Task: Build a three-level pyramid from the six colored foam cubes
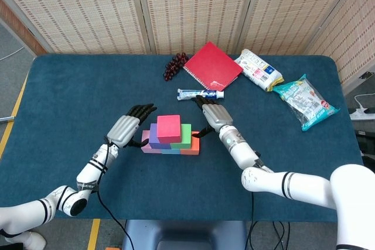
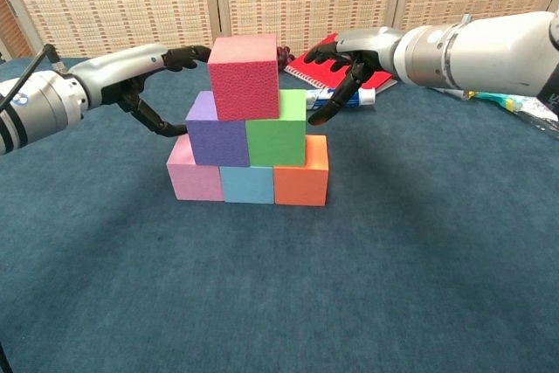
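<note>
With all six cubes stacked, the pyramid [image 2: 248, 128] stands near the middle of the worktop [image 2: 419, 286], red cube [image 2: 244, 77] on top. Left hand [image 1: 130, 125] and right hand [image 1: 212, 115] flank it, fingers spread, holding nothing, seemingly poised to square it.

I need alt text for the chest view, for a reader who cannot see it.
A three-level pyramid of foam cubes stands on a blue table: pink cube, light blue cube, orange cube below, purple cube and green cube above, red cube on top. The open left hand and right hand flank it, holding nothing.
</note>
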Available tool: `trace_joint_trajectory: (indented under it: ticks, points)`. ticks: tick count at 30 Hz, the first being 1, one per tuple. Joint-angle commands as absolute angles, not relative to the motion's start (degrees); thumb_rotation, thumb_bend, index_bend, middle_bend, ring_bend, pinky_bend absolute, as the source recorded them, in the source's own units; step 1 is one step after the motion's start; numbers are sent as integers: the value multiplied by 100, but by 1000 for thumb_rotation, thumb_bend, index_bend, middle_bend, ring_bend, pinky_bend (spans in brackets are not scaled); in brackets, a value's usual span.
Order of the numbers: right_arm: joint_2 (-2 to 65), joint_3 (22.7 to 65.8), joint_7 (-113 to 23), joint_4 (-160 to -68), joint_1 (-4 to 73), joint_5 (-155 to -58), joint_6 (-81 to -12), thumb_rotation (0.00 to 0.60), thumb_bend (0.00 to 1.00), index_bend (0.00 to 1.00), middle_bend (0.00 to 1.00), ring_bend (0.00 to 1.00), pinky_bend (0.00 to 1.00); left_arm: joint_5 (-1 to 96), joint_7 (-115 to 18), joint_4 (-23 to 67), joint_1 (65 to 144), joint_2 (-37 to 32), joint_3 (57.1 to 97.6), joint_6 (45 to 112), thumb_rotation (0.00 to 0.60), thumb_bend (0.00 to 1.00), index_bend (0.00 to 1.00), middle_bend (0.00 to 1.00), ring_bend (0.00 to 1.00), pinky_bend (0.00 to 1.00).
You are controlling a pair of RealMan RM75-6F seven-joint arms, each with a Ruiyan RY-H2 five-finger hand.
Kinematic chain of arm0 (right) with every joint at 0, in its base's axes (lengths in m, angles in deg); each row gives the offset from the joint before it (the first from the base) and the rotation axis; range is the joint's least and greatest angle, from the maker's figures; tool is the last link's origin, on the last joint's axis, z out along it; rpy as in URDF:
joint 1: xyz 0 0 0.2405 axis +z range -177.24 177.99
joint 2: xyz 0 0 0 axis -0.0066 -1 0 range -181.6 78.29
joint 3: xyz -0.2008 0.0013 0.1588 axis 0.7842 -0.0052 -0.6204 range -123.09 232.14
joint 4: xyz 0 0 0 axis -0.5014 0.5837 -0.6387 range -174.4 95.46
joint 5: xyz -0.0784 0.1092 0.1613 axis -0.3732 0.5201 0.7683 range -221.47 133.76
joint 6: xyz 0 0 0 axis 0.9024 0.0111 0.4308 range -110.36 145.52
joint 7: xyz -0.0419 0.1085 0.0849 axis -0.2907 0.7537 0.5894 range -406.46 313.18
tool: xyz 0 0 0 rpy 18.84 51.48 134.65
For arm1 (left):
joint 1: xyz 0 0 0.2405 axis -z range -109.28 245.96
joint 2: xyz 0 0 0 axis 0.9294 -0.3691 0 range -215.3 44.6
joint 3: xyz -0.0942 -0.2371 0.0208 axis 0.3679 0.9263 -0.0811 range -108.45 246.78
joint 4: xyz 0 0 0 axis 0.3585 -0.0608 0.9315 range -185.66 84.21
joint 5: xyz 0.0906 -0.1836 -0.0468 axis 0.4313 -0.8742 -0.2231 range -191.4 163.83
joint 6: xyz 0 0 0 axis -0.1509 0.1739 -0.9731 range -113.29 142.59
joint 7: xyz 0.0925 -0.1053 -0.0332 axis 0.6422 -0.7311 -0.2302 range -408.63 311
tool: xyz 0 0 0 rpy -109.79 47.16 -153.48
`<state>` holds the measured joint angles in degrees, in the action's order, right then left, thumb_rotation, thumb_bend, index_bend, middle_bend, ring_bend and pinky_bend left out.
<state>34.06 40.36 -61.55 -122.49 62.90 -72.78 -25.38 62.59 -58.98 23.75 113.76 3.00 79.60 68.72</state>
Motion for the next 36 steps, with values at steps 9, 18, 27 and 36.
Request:
trace_joint_trajectory:
  ticks: [9,18,27,36]
  points:
    - [3441,4027,-6166,-12283,6298,-7292,-2603,600,0,0,7,0,0,6288,-5907,2346,11377,320,7962,6879,600,290,0,0,0,34]
    - [3471,4016,-6220,-12314,6314,-7239,-2684,600,0,0,7,0,0,6283,-5891,2279,11405,360,7981,6850,600,289,0,0,0,33]
    - [3459,4062,-6285,-12360,6295,-7222,-2734,600,0,0,7,0,0,6287,-5875,2258,11397,352,7966,6843,600,288,0,0,0,33]
    - [3395,4055,-6315,-12516,6252,-7245,-2815,600,0,0,7,0,0,6313,-5895,2241,11384,347,7964,6870,600,289,0,0,0,33]
